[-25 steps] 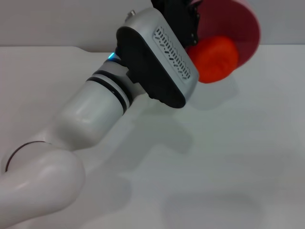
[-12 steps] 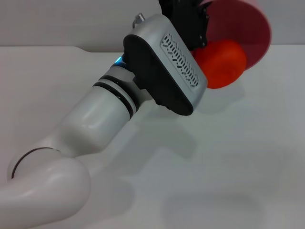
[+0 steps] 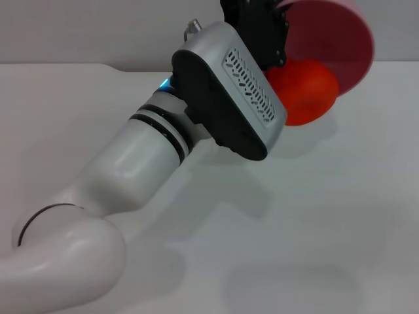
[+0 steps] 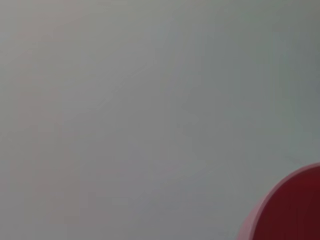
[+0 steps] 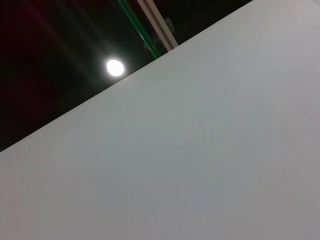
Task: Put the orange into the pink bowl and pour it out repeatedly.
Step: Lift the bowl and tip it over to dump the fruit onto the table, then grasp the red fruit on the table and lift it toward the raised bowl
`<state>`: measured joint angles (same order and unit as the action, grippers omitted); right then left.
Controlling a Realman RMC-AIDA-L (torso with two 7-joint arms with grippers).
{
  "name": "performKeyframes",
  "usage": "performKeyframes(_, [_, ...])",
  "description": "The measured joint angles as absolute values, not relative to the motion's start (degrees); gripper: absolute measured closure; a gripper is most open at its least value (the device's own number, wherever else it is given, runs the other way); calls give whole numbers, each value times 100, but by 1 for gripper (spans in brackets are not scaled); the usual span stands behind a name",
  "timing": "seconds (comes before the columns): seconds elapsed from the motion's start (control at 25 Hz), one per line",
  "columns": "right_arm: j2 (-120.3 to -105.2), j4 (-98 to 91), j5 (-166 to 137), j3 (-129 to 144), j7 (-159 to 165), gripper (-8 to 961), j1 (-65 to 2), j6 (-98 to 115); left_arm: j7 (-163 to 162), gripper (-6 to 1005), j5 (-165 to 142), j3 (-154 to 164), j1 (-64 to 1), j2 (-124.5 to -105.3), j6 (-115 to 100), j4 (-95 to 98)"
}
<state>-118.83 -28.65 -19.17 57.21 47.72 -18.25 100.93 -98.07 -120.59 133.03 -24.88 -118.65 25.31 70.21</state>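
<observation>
Orange (image 3: 306, 91), lumpy and round, against tipped glossy pink bowl (image 3: 340, 46)

The orange (image 3: 304, 91) lies apparently at the tipped bowl's (image 3: 340, 46) mouth.

The bowl (image 3: 340, 46) looks like smooth pink plastic with a soft sheen. The orange (image 3: 304, 91) is matt and slightly lumpy. The table (image 3: 340, 216) is smooth, matt white.

Bright, even overhead light on the white table (image 3: 340, 216) — soft arm shadows, the left wrist view blurred — one lamp (image 5: 115, 67) glaring.
</observation>
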Motion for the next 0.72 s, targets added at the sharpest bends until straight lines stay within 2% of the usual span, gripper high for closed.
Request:
performKeyframes(0.48, [-11883,-2841,-1916,5773,4772,347,-1871,10099,-9803,956,-12051,13393,-2487,-11865,2662,7022])
performKeyframes(0.72, [-11875,-2729,-1918,5821,4775,352,-1874,10092,-10301,956,-12008,12737,-2552,-11850,1465,7404])
